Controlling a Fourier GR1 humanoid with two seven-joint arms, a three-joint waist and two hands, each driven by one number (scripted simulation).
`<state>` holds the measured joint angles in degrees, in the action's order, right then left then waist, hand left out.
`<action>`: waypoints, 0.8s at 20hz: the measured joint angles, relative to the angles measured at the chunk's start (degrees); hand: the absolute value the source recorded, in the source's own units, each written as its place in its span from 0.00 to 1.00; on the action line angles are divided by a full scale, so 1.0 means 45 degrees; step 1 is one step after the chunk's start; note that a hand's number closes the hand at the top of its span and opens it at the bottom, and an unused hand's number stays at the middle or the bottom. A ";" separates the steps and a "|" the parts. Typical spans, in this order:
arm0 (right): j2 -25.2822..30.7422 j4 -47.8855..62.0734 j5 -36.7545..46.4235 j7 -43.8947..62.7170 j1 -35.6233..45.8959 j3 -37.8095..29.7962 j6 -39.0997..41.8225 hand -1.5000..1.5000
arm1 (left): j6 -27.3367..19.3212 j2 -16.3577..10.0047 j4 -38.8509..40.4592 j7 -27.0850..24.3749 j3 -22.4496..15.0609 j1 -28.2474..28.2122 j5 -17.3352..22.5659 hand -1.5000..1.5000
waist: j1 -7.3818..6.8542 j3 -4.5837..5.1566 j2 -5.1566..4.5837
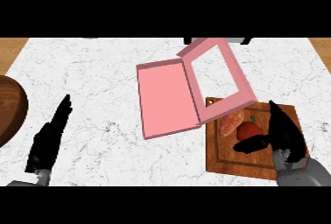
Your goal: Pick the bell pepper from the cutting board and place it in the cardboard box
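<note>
A red bell pepper (249,129) with a green stem lies on the wooden cutting board (241,164) at the right. My right hand (284,131) stands edge-on just right of the pepper, fingers straight and pointing away, thumb (251,143) reaching under the pepper's near side. The hand is open and does not hold the pepper. The box (169,99) is pink, open, with its lid (215,72) opened out to its right; its near right corner overlaps the board's far edge. At the left my left hand (48,138) rests open on the counter, fingers pointing away.
A tan sweet potato-like piece (230,123) lies on the board just left of the pepper. A dark wooden bowl (9,109) sits at the left edge. White marble counter (97,78) stretches between the left hand and the box.
</note>
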<state>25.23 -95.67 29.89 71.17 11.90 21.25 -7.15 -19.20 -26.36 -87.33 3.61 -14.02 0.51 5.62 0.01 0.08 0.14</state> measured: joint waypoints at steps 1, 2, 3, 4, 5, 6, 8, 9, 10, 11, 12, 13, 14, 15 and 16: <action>-0.0036 -0.0054 0.0069 -0.0009 -0.0061 -0.0082 0.0078 0.00 | 0.0039 0.0002 0.0041 -0.0021 0.0051 -0.0020 -0.0004 0.50 | 0.0007 -0.0001 -0.0001; -0.0166 -0.0185 0.0247 0.0006 -0.0164 -0.0125 0.0153 0.00 | 0.0150 -0.0037 -0.0007 -0.0073 0.0115 -0.0105 0.0062 0.50 | 0.0016 0.0003 0.0007; -0.0323 0.0013 0.0327 -0.0035 -0.0038 -0.0233 0.0210 0.00 | 0.0165 0.0020 0.0092 -0.0095 0.0133 -0.0026 0.0028 0.50 | 0.0003 0.0002 -0.0003; -0.0438 0.0088 0.0465 -0.0094 -0.0080 -0.0289 0.0246 0.00 | 0.0277 -0.0054 0.0020 -0.0069 0.0239 -0.0063 0.0097 0.50 | -0.0011 0.0001 -0.0005; -0.0495 0.0049 0.0523 -0.0137 -0.0168 -0.0384 0.0310 0.00 | 0.0322 -0.0077 0.0027 -0.0074 0.0354 -0.0027 0.0127 0.50 | -0.0002 -0.0001 -0.0006; -0.0626 0.0183 0.0636 -0.0151 -0.0086 -0.0461 0.0375 0.00 | 0.0280 -0.0015 0.0014 -0.0001 0.0335 0.0018 0.0052 0.50 | -0.0011 -0.0003 -0.0010; -0.0846 0.0379 0.0862 -0.0247 -0.0077 -0.0628 0.0474 0.00 | 0.0424 0.0012 0.0181 -0.0056 0.0452 0.0063 0.0089 0.50 | -0.0011 -0.0004 -0.0018; -0.0965 0.0465 0.0986 -0.0311 -0.0131 -0.0685 0.0512 0.00 | 0.0332 0.0101 0.0151 0.0039 0.0411 0.0090 -0.0026 0.50 | -0.0010 -0.0004 -0.0018; -0.1123 0.0538 0.1152 -0.0353 -0.0141 -0.0714 0.0548 0.00 | 0.0415 0.0120 0.0158 0.0073 0.0469 0.0130 0.0010 0.50 | -0.0011 -0.0006 -0.0020; -0.1098 0.0503 0.1132 -0.0444 -0.0239 -0.0932 0.0611 0.00 | 0.0362 0.0192 0.0129 0.0019 0.0441 0.0028 -0.0082 0.50 | -0.0006 -0.0009 -0.0017; -0.1211 0.0509 0.1197 -0.0397 -0.0133 -0.1044 0.0707 0.00 | 0.0406 0.0118 0.0017 0.0132 0.0480 0.0050 -0.0119 0.50 | -0.0015 -0.0009 -0.0016; -0.1372 0.0378 0.1386 -0.0375 -0.0263 -0.1010 0.0752 0.00 | 0.0353 0.0220 0.0057 0.0050 0.0462 -0.0005 -0.0203 0.50 | -0.0004 -0.0007 -0.0010; -0.1555 0.0576 0.1539 -0.0469 -0.0282 -0.1075 0.0748 0.00 | 0.0403 0.0206 0.0047 0.0120 0.0473 0.0050 -0.0253 0.50 | -0.0011 -0.0006 -0.0014; -0.1634 0.0538 0.1623 -0.0537 -0.0404 -0.1177 0.0782 0.00 | 0.0518 0.0156 0.0048 0.0137 0.0584 0.0085 -0.0204 0.50 | -0.0003 -0.0009 -0.0016; -0.1801 0.0578 0.1775 -0.0530 -0.0365 -0.1214 0.0837 0.00 | 0.0580 0.0208 0.0137 -0.0028 0.0637 0.0059 -0.0204 0.50 | -0.0007 -0.0010 -0.0017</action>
<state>17.12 -93.07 37.88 68.79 10.26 15.79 -3.38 -16.59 -25.42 -86.71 3.49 -11.16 0.77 4.70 -0.02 0.04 0.06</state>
